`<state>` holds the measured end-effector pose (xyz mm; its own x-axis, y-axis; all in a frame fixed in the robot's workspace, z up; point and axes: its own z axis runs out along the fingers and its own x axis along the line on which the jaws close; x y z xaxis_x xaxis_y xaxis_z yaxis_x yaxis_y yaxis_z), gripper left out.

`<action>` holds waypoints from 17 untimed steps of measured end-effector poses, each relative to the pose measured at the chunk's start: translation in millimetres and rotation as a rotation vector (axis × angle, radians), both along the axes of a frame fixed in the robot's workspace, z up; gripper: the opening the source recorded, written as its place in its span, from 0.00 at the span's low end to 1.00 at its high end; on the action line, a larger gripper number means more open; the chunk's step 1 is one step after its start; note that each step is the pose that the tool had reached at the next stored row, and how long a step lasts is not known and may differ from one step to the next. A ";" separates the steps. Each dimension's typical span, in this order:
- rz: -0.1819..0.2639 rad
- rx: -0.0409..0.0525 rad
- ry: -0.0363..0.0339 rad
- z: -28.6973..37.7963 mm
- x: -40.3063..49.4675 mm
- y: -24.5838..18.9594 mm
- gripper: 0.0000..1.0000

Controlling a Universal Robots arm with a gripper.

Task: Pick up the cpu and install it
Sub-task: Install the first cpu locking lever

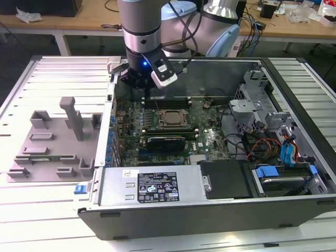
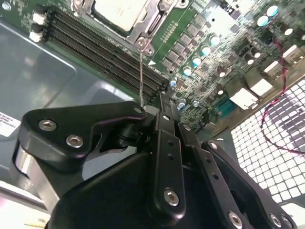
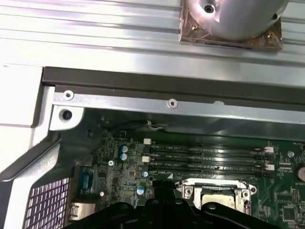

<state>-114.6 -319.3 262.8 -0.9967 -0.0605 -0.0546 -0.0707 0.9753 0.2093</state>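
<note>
cpu sits in the socket at the centre of the exterior view, inside the case, so we judge we're at lock-down. Hand looks pressed together at the end of the thin socket lever; we can't tell if it pinches it. The lever needs a swing clear of the memory slots. White label, lower centre: print unreadable to us.

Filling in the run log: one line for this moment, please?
cpu: in socket | gripper: at end of socket lever, over memory slots
</note>
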 end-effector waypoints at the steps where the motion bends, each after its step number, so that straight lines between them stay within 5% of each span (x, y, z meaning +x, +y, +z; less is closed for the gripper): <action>1: 0.001 0.0076 -0.0007 -0.5 0.0 0.0 0.11; 4: 0.007 0.0231 -0.0013 -3.2 0.5 0.0 0.11; 13: 0.009 0.0262 -0.0013 -3.8 31.6 -1.0 0.11; 17: 0.009 0.0263 -0.0014 -3.8 33.1 -1.0 0.11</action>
<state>-81.5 -320.3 258.9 -0.9960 -0.0679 -0.0577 -0.0796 0.9688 0.2347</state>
